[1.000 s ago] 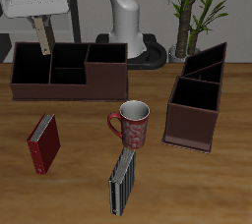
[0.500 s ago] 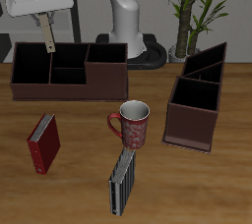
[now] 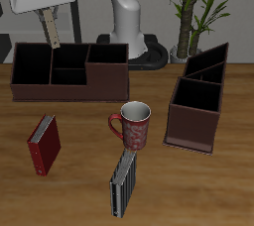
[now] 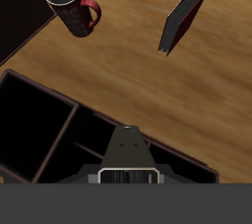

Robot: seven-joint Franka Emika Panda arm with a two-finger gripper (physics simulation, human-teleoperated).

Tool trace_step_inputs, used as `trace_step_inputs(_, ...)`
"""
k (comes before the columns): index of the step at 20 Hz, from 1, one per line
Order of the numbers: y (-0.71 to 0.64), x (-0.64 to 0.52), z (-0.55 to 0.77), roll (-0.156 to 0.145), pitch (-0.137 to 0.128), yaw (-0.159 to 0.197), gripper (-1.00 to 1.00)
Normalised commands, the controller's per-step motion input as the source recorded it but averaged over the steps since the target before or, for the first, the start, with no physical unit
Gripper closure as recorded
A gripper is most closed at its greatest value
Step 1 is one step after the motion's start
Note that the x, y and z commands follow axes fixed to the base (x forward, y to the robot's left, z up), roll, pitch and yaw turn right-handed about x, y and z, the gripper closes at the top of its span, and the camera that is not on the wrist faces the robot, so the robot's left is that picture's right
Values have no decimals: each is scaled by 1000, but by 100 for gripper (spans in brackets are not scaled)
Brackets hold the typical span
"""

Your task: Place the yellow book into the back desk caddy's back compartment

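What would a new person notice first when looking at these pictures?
Probably the gripper holding the thin yellow book upright above the back desk caddy, a long dark brown box at the table's rear. Next, the patterned red mug mid-table, with the red book and a striped book standing nearer the front edge.

yellow book (image 3: 50,35): pale tan | back desk caddy (image 3: 69,83): dark reddish-brown | mug (image 3: 133,124): red-patterned | red book (image 3: 44,145) | striped book (image 3: 122,182): black-grey

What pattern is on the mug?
The mug is dark red with pale floral speckles, light grey inside; clearest in the exterior view.
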Motion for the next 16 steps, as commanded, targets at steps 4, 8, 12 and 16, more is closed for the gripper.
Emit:
trace_step_inputs(4,74,-328,95,-38,6,238,100)
trace_step_inputs(8,101,-262,137,-9,7,92,100)
trace_step_inputs(12,75,-234,136,6,-17,172,100)
trace_step_inputs(16,-43,-76,221,-50,-45,151,100)
